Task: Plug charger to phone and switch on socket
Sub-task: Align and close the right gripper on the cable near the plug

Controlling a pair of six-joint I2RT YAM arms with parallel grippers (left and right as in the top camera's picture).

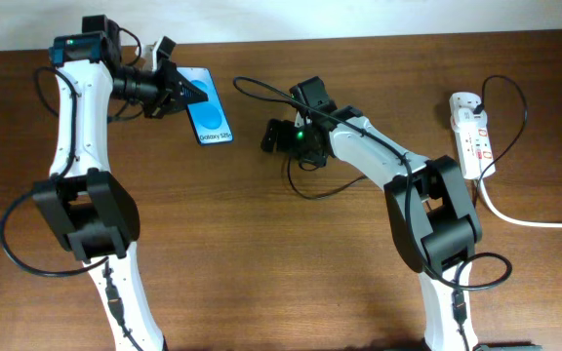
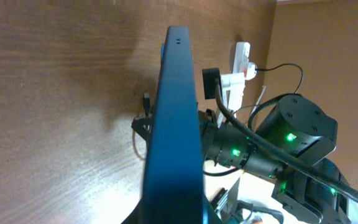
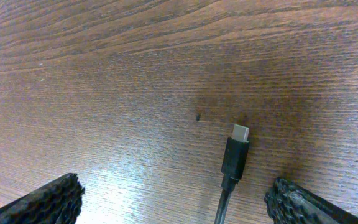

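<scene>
The phone (image 1: 209, 114), blue screen with "Galaxy S25" text, is at the back left, held in my left gripper (image 1: 177, 90), which is shut on its left long side. In the left wrist view the phone (image 2: 174, 124) shows edge-on, running up from the jaws. The charger's black plug tip (image 3: 235, 155) lies flat on the wood between my right gripper's open fingers (image 3: 176, 202), nearer the right finger, not gripped. Overhead, the right gripper (image 1: 275, 136) sits at the table's middle, the thin black cable (image 1: 261, 90) looping in front of it. The socket (image 1: 470, 132) lies at the far right.
A thick white lead (image 1: 525, 216) runs from the socket off the right edge. A thin black cable (image 1: 510, 93) loops above the socket. The right arm (image 2: 291, 140) and the socket (image 2: 241, 59) show behind the phone in the left wrist view.
</scene>
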